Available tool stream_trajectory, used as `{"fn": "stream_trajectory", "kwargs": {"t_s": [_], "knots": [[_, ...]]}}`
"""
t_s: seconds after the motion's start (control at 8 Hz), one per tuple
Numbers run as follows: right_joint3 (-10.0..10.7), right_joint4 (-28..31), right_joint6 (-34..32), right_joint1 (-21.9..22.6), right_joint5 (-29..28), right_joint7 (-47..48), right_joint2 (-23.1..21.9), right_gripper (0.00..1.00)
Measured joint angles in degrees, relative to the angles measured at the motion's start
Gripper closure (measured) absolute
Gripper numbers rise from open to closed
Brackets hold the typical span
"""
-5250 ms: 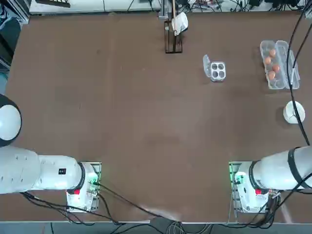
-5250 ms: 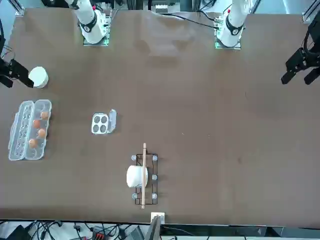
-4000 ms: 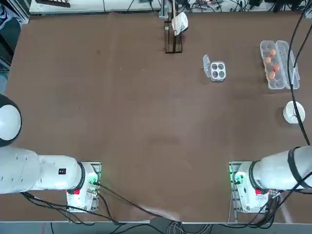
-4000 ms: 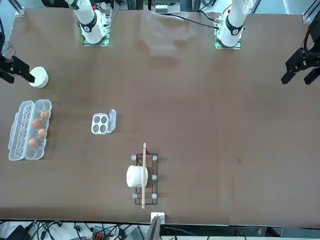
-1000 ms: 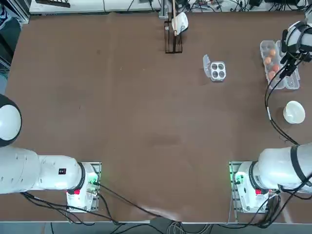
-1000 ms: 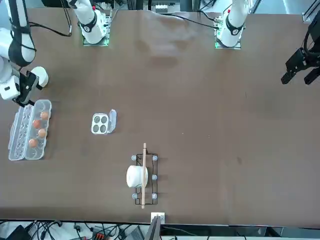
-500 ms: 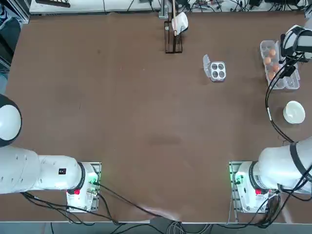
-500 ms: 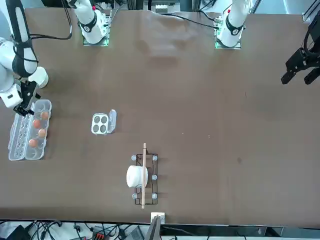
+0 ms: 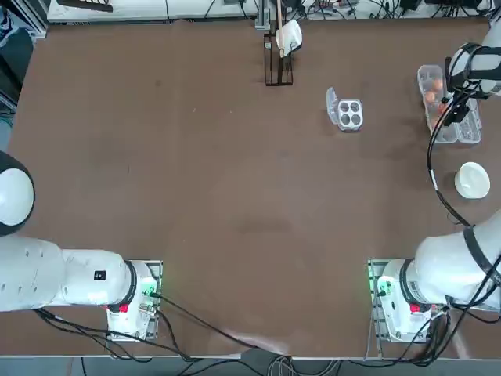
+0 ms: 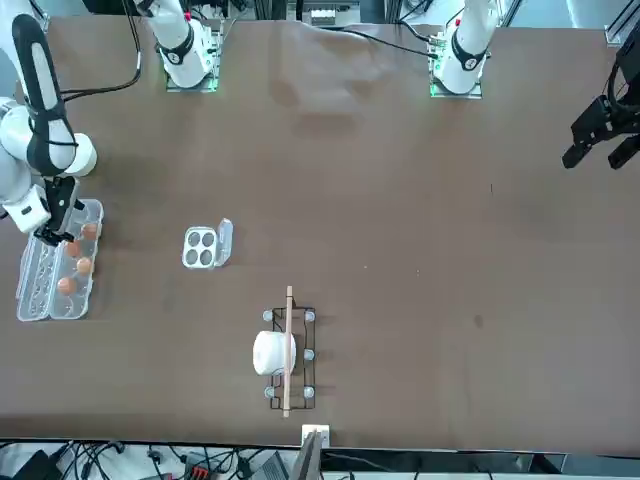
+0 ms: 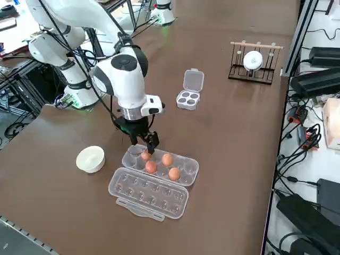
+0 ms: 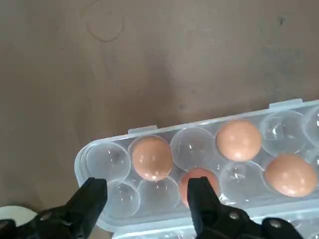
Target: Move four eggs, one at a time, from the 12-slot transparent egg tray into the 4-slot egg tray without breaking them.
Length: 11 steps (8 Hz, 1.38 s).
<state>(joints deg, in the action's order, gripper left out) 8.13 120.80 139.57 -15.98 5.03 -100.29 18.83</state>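
I have the right gripper [image 12: 147,196] low over the near end of the 12-slot transparent egg tray [image 11: 183,160], at the far right of the table as I see it from overhead. Its two fingers [image 12: 202,191] stand spread apart with nothing between them but empty cups; no egg is held.

From the wrist camera I count four eggs [image 12: 152,158] in the tray's cups: two in the row farther from the fingers and two in the row next to them (one of these sits right at the tip of one finger, partly hidden by it). The cups at the rounded end of the tray, under the gripper, are bare. In the right side view the gripper [image 11: 144,142] hangs from the white wrist, pointing down, just above the tray end nearest the white bowl [image 11: 90,159]; whether a fingertip touches plastic I cannot tell. The tray's clear lid [image 11: 147,193] lies folded open flat on the table beside the cups.

The 4-slot egg tray [image 9: 349,113] sits well apart to the left of the long carton, all four cups empty, its small lid [image 9: 331,103] open on its left side. Farther left, at the table's far edge, a wire rack [image 9: 277,69] carries a white cup [image 9: 290,34].
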Motion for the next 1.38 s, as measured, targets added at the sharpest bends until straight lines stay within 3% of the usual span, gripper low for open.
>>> {"fn": "stream_trajectory", "kwargs": {"t_s": [1.0, 1.38], "knots": [[0.0, -3.1, 0.0, -1.11, -5.94, -4.94, 5.23, 0.04], [-0.07, -3.69, -0.01, -1.19, -7.29, -6.73, 6.37, 0.08]]}}
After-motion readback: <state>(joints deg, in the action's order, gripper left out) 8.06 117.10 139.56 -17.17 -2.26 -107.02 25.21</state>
